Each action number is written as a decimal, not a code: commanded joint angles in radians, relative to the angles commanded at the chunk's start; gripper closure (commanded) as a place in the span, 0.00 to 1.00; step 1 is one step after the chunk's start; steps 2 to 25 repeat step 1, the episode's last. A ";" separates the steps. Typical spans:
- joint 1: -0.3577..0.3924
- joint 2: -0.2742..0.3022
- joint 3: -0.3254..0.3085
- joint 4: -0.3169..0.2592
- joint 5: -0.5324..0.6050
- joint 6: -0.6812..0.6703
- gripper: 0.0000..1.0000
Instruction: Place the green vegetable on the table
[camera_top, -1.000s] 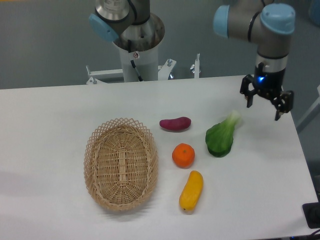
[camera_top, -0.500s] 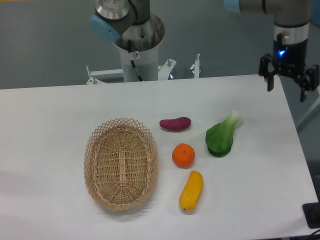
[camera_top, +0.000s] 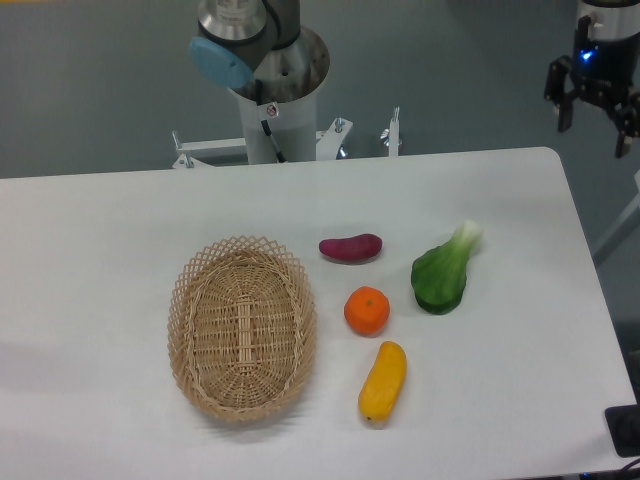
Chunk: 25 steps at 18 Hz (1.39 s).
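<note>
Green vegetable (camera_top: 441, 272) beside orange (camera_top: 367, 310); hand (camera_top: 594, 125) high, fingers apart.

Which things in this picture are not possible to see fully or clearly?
- Arm above the gripper: cut off by the top edge of the camera view.
- Dark object at the lower right: cut off by the right edge, unidentifiable.
- Underside of the green vegetable: hidden, resting on the table.

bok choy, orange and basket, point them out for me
bok choy (camera_top: 438, 281), fixed camera, on the dark green leaves
orange (camera_top: 367, 311), fixed camera, on the middle of the fruit
basket (camera_top: 182, 318), fixed camera, on the woven left rim
</note>
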 joint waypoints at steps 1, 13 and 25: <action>0.000 0.000 0.000 0.000 -0.003 -0.002 0.00; 0.000 0.000 0.000 0.000 -0.003 -0.002 0.00; 0.000 0.000 0.000 0.000 -0.003 -0.002 0.00</action>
